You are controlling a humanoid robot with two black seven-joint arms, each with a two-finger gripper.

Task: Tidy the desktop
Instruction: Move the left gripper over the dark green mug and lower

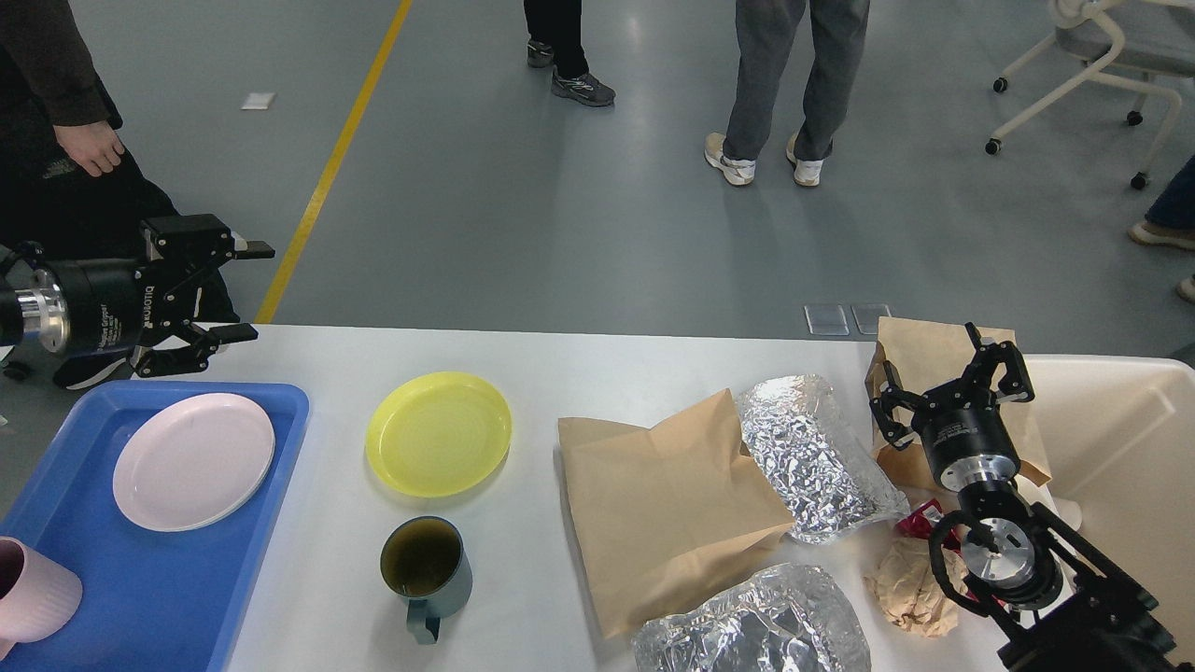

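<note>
My left gripper (245, 291) hangs open above the table's (560, 369) far left corner, holding nothing. My right gripper (948, 381) is spread open over a paper bag (924, 359) at the table's right end.

The desktop (597, 373) is white, smooth and matt; the blue tray (168, 597) and yellow plate (439, 445) look like smooth plastic with a slight sheen. Two brown bags (663, 513) are matt creased paper. The foil pouches (812, 457) are crinkled, shiny metallic; the grippers' (948, 387) bodies are matt black.
</note>
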